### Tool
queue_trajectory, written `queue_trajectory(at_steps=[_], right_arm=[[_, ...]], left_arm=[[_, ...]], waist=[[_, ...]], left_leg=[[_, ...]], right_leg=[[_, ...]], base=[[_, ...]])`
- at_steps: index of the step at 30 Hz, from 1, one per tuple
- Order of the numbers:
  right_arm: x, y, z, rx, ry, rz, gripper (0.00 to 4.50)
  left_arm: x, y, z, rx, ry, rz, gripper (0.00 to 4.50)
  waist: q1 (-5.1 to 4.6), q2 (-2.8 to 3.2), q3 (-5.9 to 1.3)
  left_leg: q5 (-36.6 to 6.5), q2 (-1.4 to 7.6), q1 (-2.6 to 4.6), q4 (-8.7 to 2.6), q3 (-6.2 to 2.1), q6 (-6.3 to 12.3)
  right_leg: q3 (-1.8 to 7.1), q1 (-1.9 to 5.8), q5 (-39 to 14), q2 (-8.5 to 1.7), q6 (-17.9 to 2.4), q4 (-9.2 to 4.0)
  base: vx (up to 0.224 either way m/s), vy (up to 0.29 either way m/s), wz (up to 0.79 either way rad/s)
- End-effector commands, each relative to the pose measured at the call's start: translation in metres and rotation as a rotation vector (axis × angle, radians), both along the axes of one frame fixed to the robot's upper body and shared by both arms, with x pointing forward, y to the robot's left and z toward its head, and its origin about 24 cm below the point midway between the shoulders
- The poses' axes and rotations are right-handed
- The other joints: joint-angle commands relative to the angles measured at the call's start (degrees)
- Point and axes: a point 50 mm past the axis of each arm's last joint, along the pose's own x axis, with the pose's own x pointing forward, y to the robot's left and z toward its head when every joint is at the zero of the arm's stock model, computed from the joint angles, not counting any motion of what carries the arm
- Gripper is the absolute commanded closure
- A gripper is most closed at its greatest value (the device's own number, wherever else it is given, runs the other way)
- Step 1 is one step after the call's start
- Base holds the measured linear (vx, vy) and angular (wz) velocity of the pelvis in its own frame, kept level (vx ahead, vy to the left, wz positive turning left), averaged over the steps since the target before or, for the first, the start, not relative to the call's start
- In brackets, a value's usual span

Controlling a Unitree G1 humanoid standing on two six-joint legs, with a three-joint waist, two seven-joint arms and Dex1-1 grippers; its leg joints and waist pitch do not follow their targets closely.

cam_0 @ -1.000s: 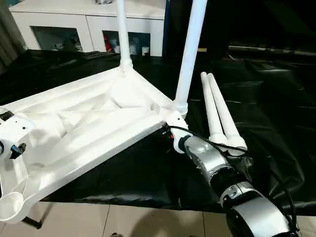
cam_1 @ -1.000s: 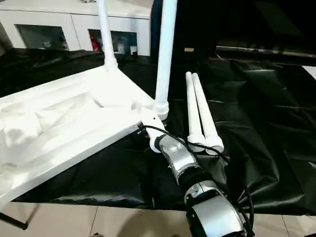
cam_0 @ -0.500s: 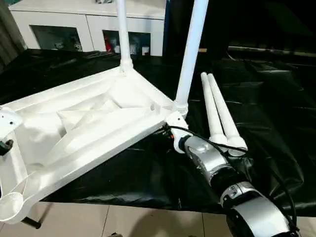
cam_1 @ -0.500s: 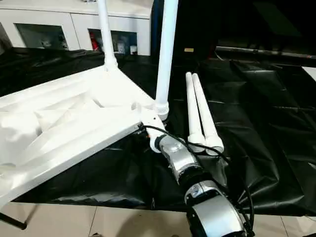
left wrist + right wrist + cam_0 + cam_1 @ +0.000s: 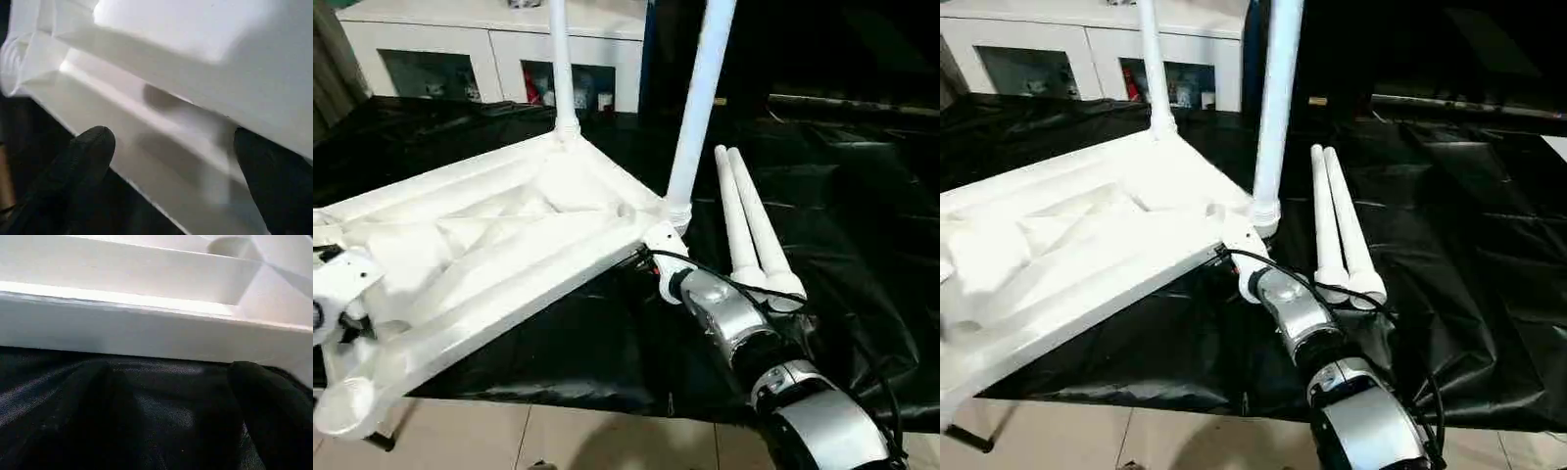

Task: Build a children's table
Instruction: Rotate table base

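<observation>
The children's table tabletop [image 5: 509,245] lies underside up on the black sheet, ribs showing. One leg [image 5: 563,69] stands in its far corner socket and a second leg [image 5: 700,108] in the right corner socket. Two loose legs [image 5: 734,215] lie side by side just right of it. My right gripper [image 5: 651,257] is at the tabletop's right corner, below the standing leg; its fingers [image 5: 269,406] are open, with the tabletop rim [image 5: 122,328] just ahead. My left gripper [image 5: 337,294] is at the tabletop's near left end, fingers [image 5: 90,152] open, with a rib [image 5: 161,112] ahead between them.
The black sheet [image 5: 842,215] covers the work table, whose front edge runs close to me, with tiled floor [image 5: 558,441] below. The tabletop's near left corner [image 5: 342,411] hangs past that edge. A white glass-door cabinet [image 5: 489,49] stands behind.
The left gripper has dropped lower along the tabletop's left end. The tabletop has tilted a little, so the standing legs lean slightly more to the right. The right arm has stayed put.
</observation>
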Motion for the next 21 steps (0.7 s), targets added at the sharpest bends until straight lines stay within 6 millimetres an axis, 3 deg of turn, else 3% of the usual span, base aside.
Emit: queue_trajectory(at_steps=[1, 6, 14, 15, 21], right_arm=[[0.001, 0.004, 0.002, -0.002, 0.004, 0.023, 0.31], [-0.001, 0.011, 0.003, 0.023, 0.007, 0.061, 0.31], [-0.003, 0.020, 0.007, 0.060, 0.002, 0.112, 0.31], [-0.004, 0.023, 0.008, 0.072, -0.002, 0.135, 0.31], [-0.007, 0.029, 0.010, 0.089, -0.008, 0.189, 0.31]], left_arm=[[0.007, -0.019, 0.006, -0.101, -0.022, -0.068, 0.07], [-0.002, -0.063, 0.003, -0.294, 0.120, -0.261, 0.07], [-0.010, -0.093, 0.000, -0.392, 0.203, -0.406, 0.07], [-0.013, -0.106, 0.000, -0.429, 0.224, -0.460, 0.07], [-0.009, -0.134, -0.002, -0.504, 0.215, -0.537, 0.07]], waist=[[-0.03, 1.91, -3.09], [0.62, 1.78, -3.02], [0.39, 1.62, -2.94], [0.37, 1.59, -3.05], [0.35, 1.70, -3.10]], left_leg=[[-20.2, 1.18, 0.76, -4.77, -0.34, -1.90], [-19.6, 1.31, 0.78, -4.82, -0.20, -2.09], [-19.6, 1.09, 0.59, -4.82, -0.14, -1.96], [-19.3, 1.19, 0.61, -4.82, -0.20, -2.07], [-18.1, 1.10, 0.60, -4.71, -0.04, -2.02]], right_leg=[[3.26, 1.94, -14.9, -3.76, -11.4, -4.12], [3.28, 1.85, -13.8, -3.65, -11.8, -3.95], [3.30, 2.04, -17.2, -3.62, -10.3, -4.22], [3.31, 2.14, -16.8, -3.68, -10.3, -4.13], [3.29, 2.16, -14.5, -3.44, -10.8, -3.97]], base=[[0.000, 0.000, 0.00], [0.000, 0.000, 0.00], [0.000, 0.000, 0.00], [0.000, 0.000, 0.00], [0.000, 0.000, 0.00]])
